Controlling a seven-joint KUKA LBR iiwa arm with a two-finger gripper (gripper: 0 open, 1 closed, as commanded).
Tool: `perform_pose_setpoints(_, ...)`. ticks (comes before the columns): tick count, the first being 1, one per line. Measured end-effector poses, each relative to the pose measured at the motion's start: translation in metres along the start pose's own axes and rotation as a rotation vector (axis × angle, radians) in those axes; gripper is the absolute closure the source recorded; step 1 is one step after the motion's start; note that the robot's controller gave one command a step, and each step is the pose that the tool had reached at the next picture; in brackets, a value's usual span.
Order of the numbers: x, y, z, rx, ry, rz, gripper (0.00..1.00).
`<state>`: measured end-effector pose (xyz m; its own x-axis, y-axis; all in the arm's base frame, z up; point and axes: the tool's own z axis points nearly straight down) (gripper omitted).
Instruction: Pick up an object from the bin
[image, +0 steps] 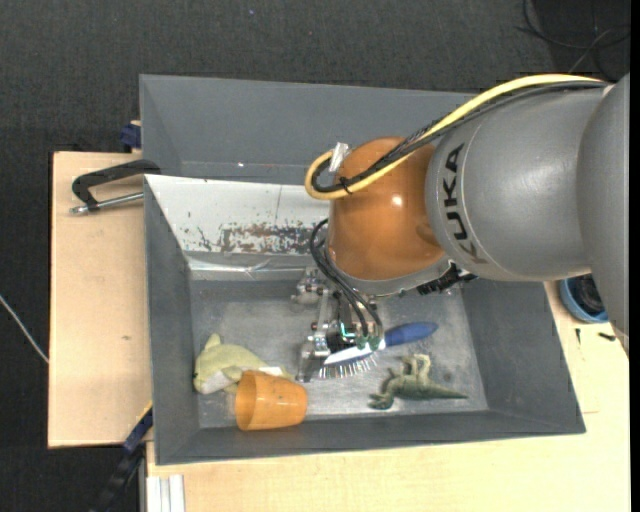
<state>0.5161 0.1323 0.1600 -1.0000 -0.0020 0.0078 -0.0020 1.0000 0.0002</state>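
My gripper (327, 335) hangs low over the middle of the bin floor, below the orange wrist cover. Right under and beside it lies a brush (385, 345) with a blue handle pointing right and white bristles at its left end. The gripper's tip is at the bristle end, and whether it touches the brush I cannot tell. A green toy lizard (414, 384) lies just in front of the brush, near the front wall. An orange plastic cup (268, 400) lies on its side to the front left.
A pale yellow soft toy (223, 363) rests against the orange cup at the front left. The arm and its orange cover hide the back right of the bin. The bin's sloping walls close in on all sides.
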Motion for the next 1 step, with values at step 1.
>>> perform_pose_setpoints(1,0.0001,-0.1076,0.0819,0.003,-0.003,-0.156,0.0)
